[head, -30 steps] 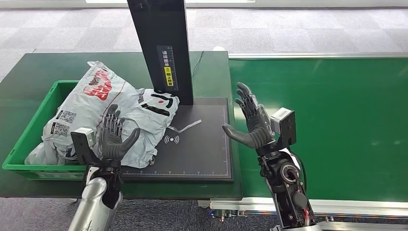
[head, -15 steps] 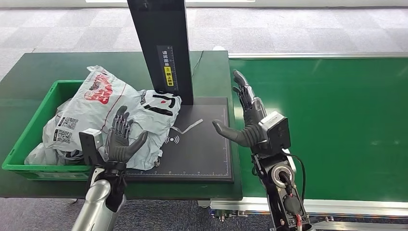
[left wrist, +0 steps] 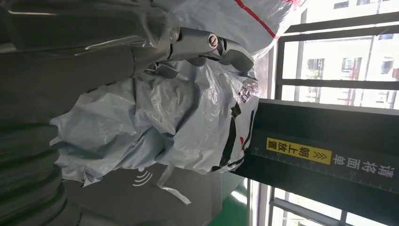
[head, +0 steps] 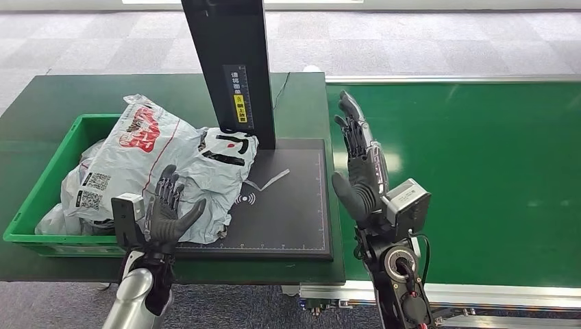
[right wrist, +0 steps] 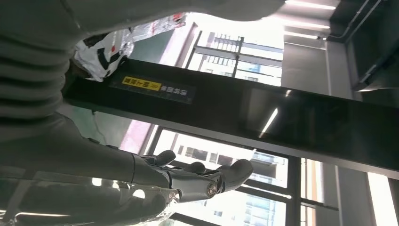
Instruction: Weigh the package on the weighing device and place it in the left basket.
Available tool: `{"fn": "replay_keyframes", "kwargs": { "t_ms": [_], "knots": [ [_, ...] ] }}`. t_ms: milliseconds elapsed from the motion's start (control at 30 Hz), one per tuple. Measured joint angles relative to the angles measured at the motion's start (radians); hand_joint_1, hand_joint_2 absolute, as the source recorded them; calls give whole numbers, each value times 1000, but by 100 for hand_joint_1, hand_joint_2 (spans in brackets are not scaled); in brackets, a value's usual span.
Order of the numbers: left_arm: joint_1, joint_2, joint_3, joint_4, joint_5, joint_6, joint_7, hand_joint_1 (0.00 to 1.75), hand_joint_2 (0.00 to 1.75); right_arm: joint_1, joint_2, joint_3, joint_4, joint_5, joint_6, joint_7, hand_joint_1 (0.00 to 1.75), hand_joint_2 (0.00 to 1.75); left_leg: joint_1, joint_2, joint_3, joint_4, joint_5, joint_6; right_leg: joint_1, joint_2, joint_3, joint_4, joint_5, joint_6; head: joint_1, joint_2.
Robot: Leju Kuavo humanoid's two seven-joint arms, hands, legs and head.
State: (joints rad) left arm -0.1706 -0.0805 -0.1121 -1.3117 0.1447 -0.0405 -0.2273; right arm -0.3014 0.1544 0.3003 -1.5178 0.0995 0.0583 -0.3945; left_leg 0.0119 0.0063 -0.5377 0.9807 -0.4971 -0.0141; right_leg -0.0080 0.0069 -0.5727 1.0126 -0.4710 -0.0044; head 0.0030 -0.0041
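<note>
From the head view, one grey plastic courier package [head: 164, 164] with red and black printing lay draped across the right rim of one green plastic basket [head: 41, 192] and onto the left part of one flat black weighing device [head: 281, 205]. Two square code labels sat on the package's left side; the red lettering was too crumpled to read. A white wireless symbol was printed on the platform, and a loose strip of the package's plastic lay beside it. One black upright column [head: 229, 68] rose from the back of the device, carrying a scale strip with a yellow label and Chinese characters too small to read here. The left hand [head: 166, 209] stood with fingers spread against the package's near edge, gripping nothing. The right hand [head: 360, 168] was open and raised, fingers extended, above the seam between the device and one green conveyor belt [head: 479, 171].

In the left wrist view, the package [left wrist: 188, 117] filled the middle with a fingertip [left wrist: 230, 49] lying on it, and the column's yellow label [left wrist: 299, 150] read 朝上放置.

In the right wrist view, the right hand's fingers [right wrist: 207, 181] were outstretched and holding nothing, beneath the black column [right wrist: 235, 108] with its yellow label.
</note>
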Motion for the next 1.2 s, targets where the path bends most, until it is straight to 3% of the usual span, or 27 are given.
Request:
{"fn": "replay_keyframes", "kwargs": {
  "t_ms": [200, 567, 767, 900, 1033, 1200],
  "knots": [
    [12, 22, -3, -7, 0, 9, 4, 0, 175, 17, 12, -1, -50, -65, 32, -53, 0, 0, 0, 0, 0, 0, 0, 0, 0, 0, 0, 0, 0, 0, 0, 0],
    [10, 44, -18, -2, 11, 17, -5, 0, 175, 14, 34, 2, -72, -143, 115, -65, 0, 0, 0, 0, 0, 0, 0, 0, 0, 0, 0, 0, 0, 0, 0, 0],
    [-13, 44, -20, 8, 11, 16, -4, 0, 175, 0, 47, 4, -81, -153, 113, 35, 0, 0, 0, 0, 0, 0, 0, 0, 0, 0, 0, 0, 0, 0, 0, 0],
    [-17, 44, -27, 13, 8, 1, -4, 0, 175, 2, 42, -2, -49, -161, 50, 73, 0, 0, 0, 0, 0, 0, 0, 0, 0, 0, 0, 0, 0, 0, 0, 0],
    [-11, 44, -45, 14, -8, -21, 1, 0, 175, 67, 12, -22, -13, -145, -25, 39, 0, 175, 0, -2, -1, 0, 0, 0, 0, -2, -1, 0, 0, 0, 0, 0],
    [-4, 32, -73, 8, -31, -43, 1, 0, 175, 157, -20, -56, -15, -139, -56, 84, 0, 175, 0, -2, -2, 0, 0, 0, 0, -3, -2, -1, 0, 0, 0, 0]
  ]
}}
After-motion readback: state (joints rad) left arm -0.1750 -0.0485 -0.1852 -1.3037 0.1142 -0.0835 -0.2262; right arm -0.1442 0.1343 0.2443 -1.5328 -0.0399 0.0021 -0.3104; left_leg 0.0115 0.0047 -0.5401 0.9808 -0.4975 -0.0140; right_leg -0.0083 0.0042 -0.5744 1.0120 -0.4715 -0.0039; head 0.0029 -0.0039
